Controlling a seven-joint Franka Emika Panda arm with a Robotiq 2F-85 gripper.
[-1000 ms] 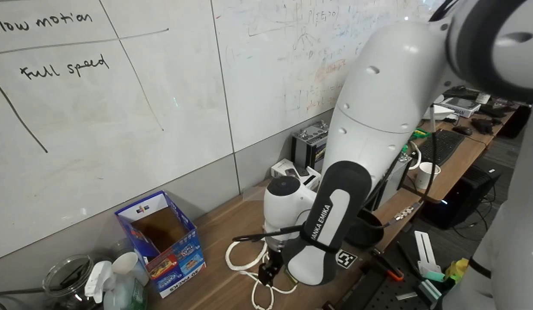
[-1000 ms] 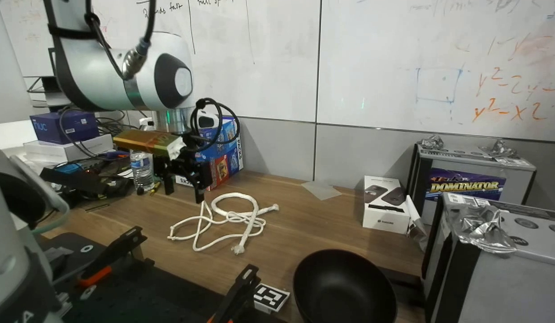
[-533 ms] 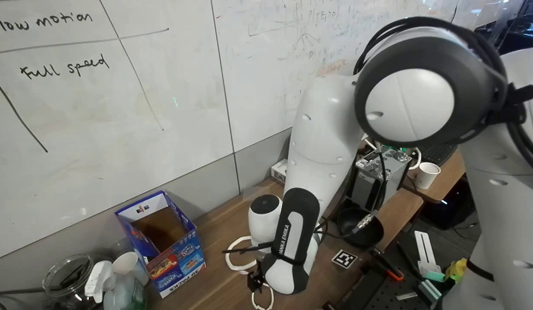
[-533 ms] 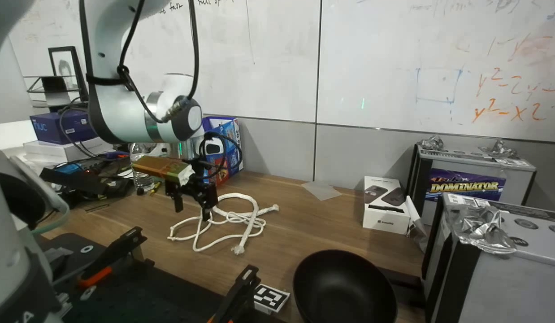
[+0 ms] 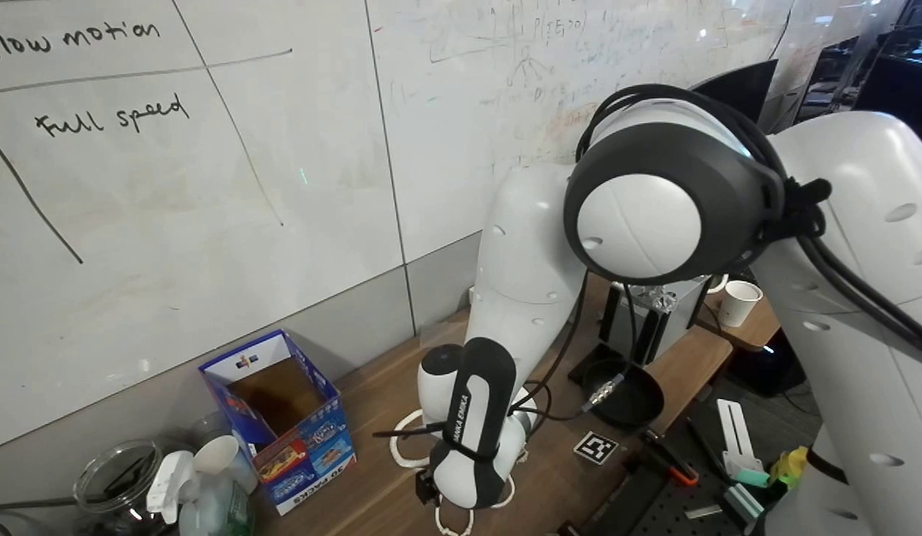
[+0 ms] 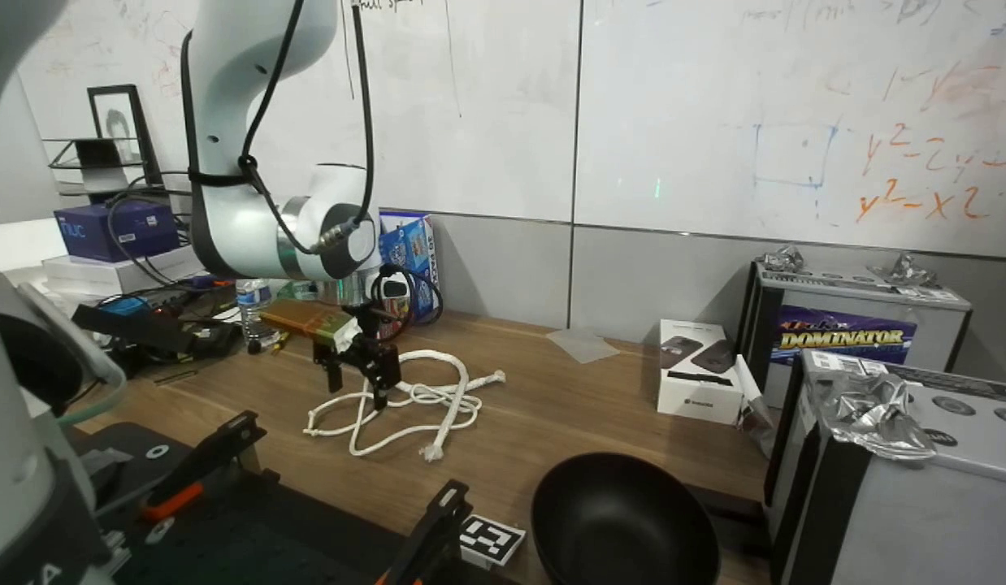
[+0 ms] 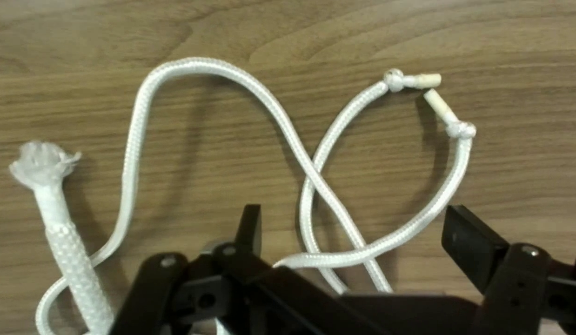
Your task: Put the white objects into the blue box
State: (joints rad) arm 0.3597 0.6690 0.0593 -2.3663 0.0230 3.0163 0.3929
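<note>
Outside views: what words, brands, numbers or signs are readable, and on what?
"Slow motion": whiteboard
"Full speed": whiteboard
"y²-2y": whiteboard
"y²-x2": whiteboard
"ANKA EMIKA": robot arm
"30 PACKS": blue box
"DOMINATOR": rear grey device
"nuc": purple box
Too small or faint: bottle label, white carton, anything else.

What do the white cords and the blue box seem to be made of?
Thin white cord: probably synthetic fibre, slightly shiny, fine braid showing.
Thick white cord: textured braided fibre, cotton or synthetic unclear; its end frays into strands.
Blue box: likely cardboard, smooth and printed; thin walls, brown showing inside.
</note>
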